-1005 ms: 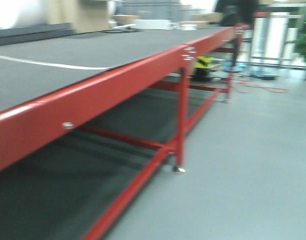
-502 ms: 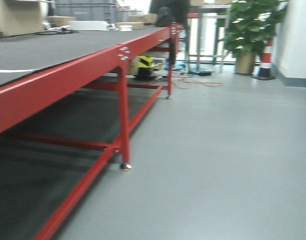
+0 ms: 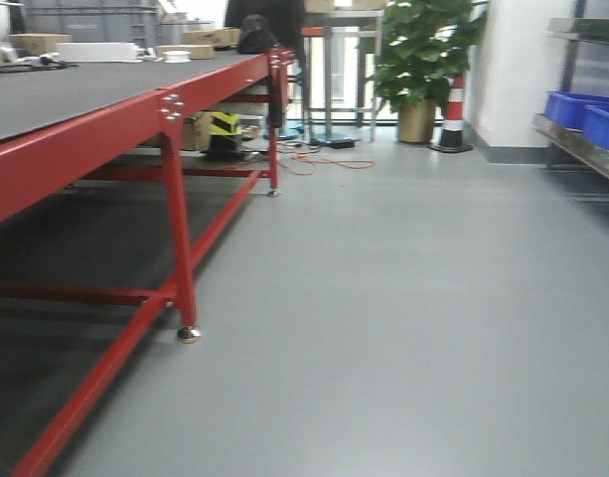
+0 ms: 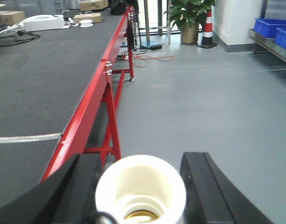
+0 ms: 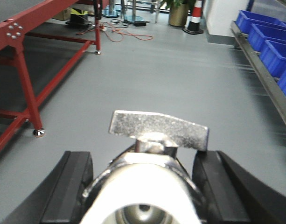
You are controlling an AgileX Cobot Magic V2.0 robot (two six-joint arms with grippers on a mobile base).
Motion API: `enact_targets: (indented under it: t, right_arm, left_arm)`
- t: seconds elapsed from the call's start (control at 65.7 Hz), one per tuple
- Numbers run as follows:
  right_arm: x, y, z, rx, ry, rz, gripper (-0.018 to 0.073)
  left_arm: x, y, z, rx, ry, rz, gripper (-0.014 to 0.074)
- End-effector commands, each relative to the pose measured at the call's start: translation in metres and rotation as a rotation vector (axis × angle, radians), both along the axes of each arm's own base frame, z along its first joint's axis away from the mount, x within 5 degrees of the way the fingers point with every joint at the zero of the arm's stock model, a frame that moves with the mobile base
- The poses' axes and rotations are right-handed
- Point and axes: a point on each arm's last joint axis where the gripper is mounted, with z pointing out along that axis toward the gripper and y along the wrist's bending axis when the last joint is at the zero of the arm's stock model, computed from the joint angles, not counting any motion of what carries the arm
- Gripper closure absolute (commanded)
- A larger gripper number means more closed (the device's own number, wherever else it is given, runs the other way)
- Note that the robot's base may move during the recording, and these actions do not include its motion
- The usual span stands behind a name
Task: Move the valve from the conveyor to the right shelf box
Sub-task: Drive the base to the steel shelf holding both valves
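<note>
Left gripper (image 4: 142,163): its black fingers are closed in on a white-capped valve (image 4: 140,186), which sits upright between them with its open end facing the camera.
Right gripper (image 5: 143,161): narrowed around a silver valve (image 5: 145,186), whose flat handle (image 5: 159,130) stands up crosswise above the body.
Where the part is: off any surface and carried in the grippers. No belt is in view that I can be sure of.
Step in hand: likely the carry across to the shelf, with nothing set down yet.
Doing it well: keep both grips firm and the wrists level. Come at the boxes squarely and lower a valve inside the walls before letting go, because a round metal body could roll if dropped at the rim.
Floor (image 3: 403,328): smooth grey, open ahead.
Table (image 3: 85,139): red frame with a dark grey top, on the left, running away into the room.
Shelf (image 5: 259,70): on the right, a metal ledge carrying blue boxes (image 5: 268,42) in a row.
Far end: a potted plant (image 3: 418,40), a striped cone (image 3: 451,109) and an orange cable (image 3: 324,159) on the floor.
</note>
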Motion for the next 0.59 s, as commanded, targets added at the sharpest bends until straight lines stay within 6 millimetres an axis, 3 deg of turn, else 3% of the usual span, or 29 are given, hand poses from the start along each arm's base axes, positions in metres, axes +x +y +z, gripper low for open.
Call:
enact_targets:
  t: [0.0, 0.578]
  right_arm:
    - [-0.0024, -0.0014, 0.0144, -0.001, -0.114, -0.017, 0.0711]
    - [-0.0024, -0.0014, 0.0144, -0.001, -0.114, -0.017, 0.0711]
  left_arm:
    - [-0.0029, -0.0004, 0.0080, -0.010, -0.071, -0.003, 0.0708]
    - [-0.0029, -0.0004, 0.0080, -0.010, -0.071, -0.003, 0.0708]
